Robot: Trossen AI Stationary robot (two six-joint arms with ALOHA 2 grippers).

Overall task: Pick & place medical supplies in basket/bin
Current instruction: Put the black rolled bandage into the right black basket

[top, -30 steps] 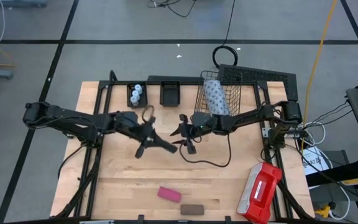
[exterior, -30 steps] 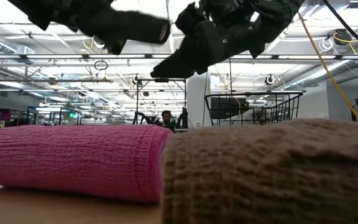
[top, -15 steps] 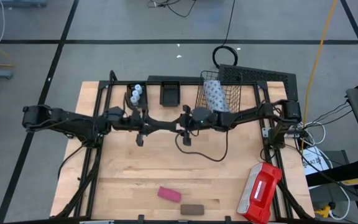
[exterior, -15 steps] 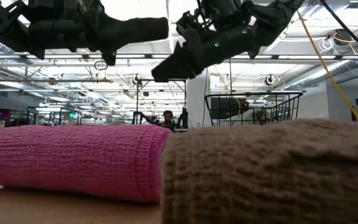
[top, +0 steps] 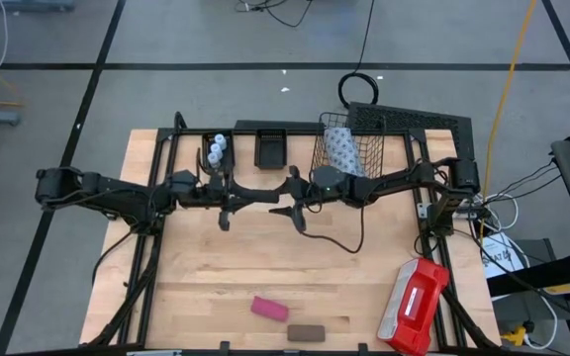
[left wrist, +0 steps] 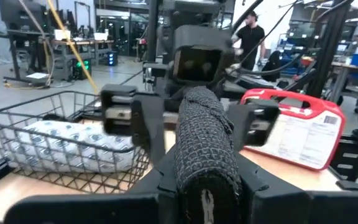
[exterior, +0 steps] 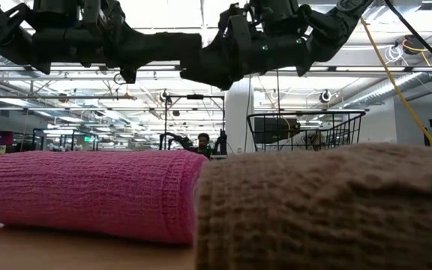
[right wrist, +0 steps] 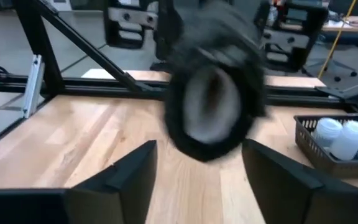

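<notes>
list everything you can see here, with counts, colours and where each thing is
bandage rolls: 3; pink and brown at the table's near edge, black held mid-air
vials: 3, white, in the left small tray
small trays: 2, black, far edge; one holds vials, the other empty
wire basket: 1, black, far right
dotted pack: 1, blue-grey, in basket
case: 1, red-and-white, near right
left gripper: shut on black roll
right gripper: open, facing it
</notes>
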